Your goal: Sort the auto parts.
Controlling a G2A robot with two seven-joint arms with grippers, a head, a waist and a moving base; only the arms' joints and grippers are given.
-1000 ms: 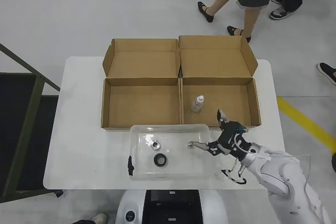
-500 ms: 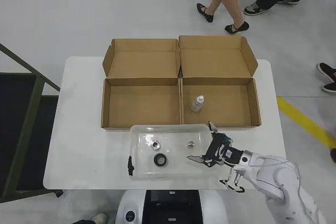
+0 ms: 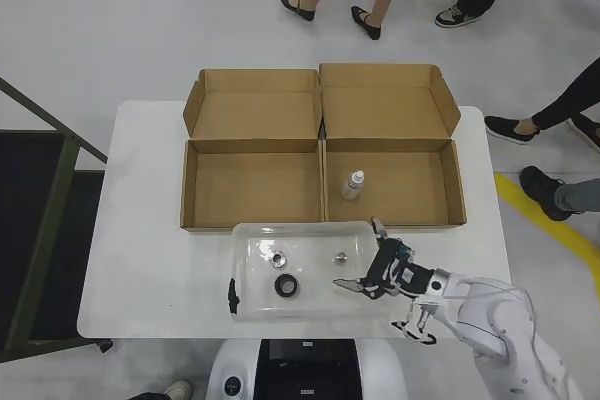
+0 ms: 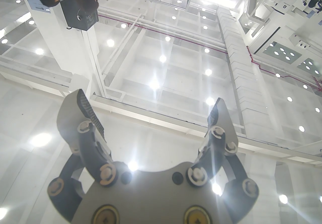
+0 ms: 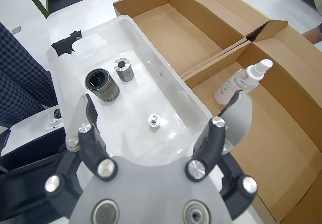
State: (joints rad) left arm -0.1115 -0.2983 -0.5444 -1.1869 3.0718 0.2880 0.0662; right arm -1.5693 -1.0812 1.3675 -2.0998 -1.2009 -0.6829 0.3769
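Observation:
A clear plastic tray (image 3: 248, 236) near the table's front holds three parts: a black bearing sleeve (image 3: 286, 286) (image 5: 102, 85), a grey metal cylinder (image 3: 277, 259) (image 5: 123, 69) and a small silver stud (image 3: 341, 258) (image 5: 154, 120). My right gripper (image 3: 355, 253) (image 5: 163, 98) hangs open over the tray's right end. One finger is inside the tray line and the other is past its far wall, with the stud between and below them. My left gripper (image 4: 148, 104) is open, holds nothing and points up at the ceiling.
Two open cardboard boxes stand side by side behind the tray. The left box (image 3: 252, 188) (image 5: 173, 26) has nothing in it. The right box (image 3: 430, 190) (image 5: 276, 109) holds a white spray bottle (image 3: 353, 184) (image 5: 236, 82). Black tape (image 3: 232, 295) sticks to the tray's left end.
A second ago my right gripper was at the tray's right edge; it has moved left and nearer the front, over the tray. It has held still for the last half second.

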